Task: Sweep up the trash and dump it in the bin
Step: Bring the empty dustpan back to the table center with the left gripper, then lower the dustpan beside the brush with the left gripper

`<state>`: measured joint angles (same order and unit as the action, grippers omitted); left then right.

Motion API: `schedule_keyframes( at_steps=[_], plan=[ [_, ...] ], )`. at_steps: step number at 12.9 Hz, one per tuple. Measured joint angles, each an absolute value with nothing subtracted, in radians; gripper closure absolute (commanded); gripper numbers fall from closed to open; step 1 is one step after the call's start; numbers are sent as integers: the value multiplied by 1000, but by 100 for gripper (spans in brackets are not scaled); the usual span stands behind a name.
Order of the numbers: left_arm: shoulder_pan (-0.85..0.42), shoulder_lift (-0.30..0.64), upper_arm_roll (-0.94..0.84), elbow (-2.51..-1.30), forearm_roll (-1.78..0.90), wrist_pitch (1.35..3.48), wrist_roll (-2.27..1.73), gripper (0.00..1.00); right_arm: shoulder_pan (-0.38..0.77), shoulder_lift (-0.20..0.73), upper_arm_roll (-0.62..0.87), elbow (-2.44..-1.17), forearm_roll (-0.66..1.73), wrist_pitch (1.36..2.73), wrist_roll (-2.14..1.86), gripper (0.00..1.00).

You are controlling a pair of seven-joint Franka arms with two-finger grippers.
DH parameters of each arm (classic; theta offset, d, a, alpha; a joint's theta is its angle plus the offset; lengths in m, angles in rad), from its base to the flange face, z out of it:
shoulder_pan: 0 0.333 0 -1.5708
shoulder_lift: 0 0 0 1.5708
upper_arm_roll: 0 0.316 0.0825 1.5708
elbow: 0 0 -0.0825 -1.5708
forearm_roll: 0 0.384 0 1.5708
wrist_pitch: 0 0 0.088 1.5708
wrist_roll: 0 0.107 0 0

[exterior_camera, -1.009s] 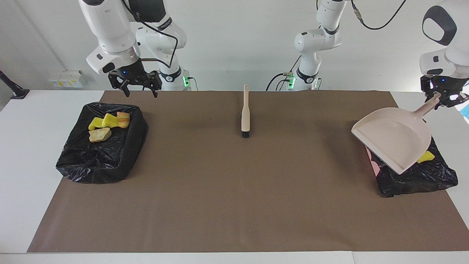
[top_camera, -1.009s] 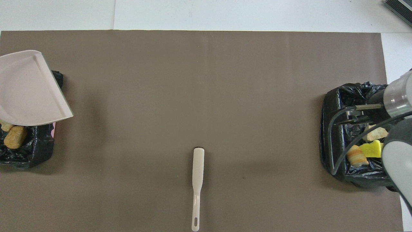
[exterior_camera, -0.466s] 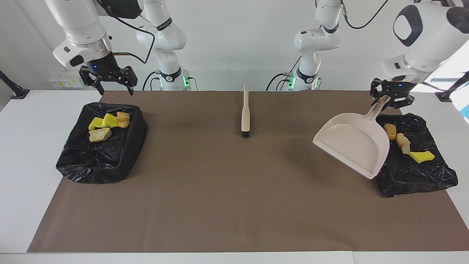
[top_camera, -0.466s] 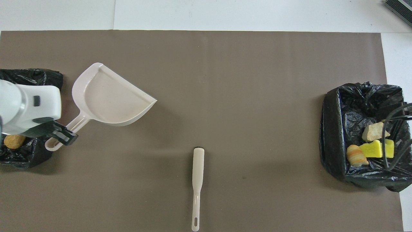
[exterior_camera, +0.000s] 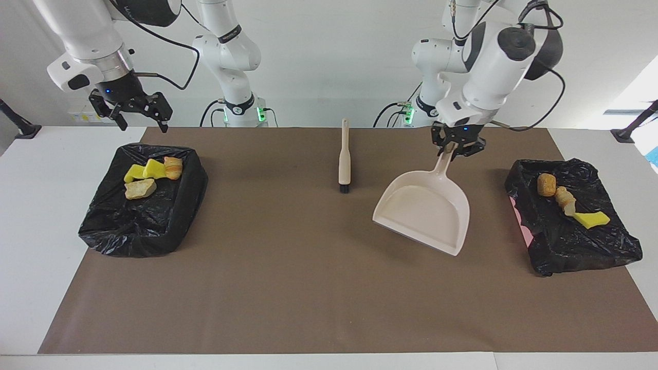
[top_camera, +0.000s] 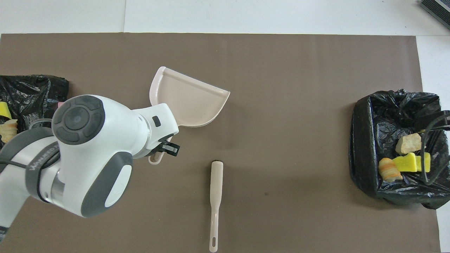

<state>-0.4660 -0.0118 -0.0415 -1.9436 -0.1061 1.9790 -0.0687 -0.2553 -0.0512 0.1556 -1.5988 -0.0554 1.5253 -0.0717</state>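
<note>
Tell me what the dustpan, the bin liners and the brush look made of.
Dustpan: looks like rigid moulded plastic, pale pink-beige, smooth with a slight sheen. Bin liners: thin black plastic film, crinkled and glossy. Brush: cream handle, probably plastic too, with short dark bristles at its tip.

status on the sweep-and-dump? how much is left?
Done, it seems: no scraps on the brown mat; four lie in the bin at the right arm's end, three in the bin at the left arm's end. In hand: left gripper holds the empty dustpan by its handle over the mat. Right gripper waits open. The brush lies unused. Left: setting the dustpan down.
</note>
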Motion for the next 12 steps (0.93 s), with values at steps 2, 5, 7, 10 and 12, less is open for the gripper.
schedule_keyframes(
  at_steps=[2,5,7,10,12],
  plan=[
    [-552,58,-39,-1949,-114,2137,-252,100,-257,-47,155,-1586,-55,1527,-36,0],
    [-647,175,-38,-1948,-114,2313,-423,100,-255,-25,156,-1541,-53,1526,15,0],
    [-660,212,-37,-1946,-114,2362,-434,100,-252,-21,159,-1540,-53,1526,17,0],
    [-665,227,-36,-1944,-112,2375,-440,100,-239,-20,164,-1540,-53,1526,17,0],
    [-665,238,-35,-1942,-110,2391,-441,100,-236,-20,163,-1539,-53,1526,17,0]
  ],
)
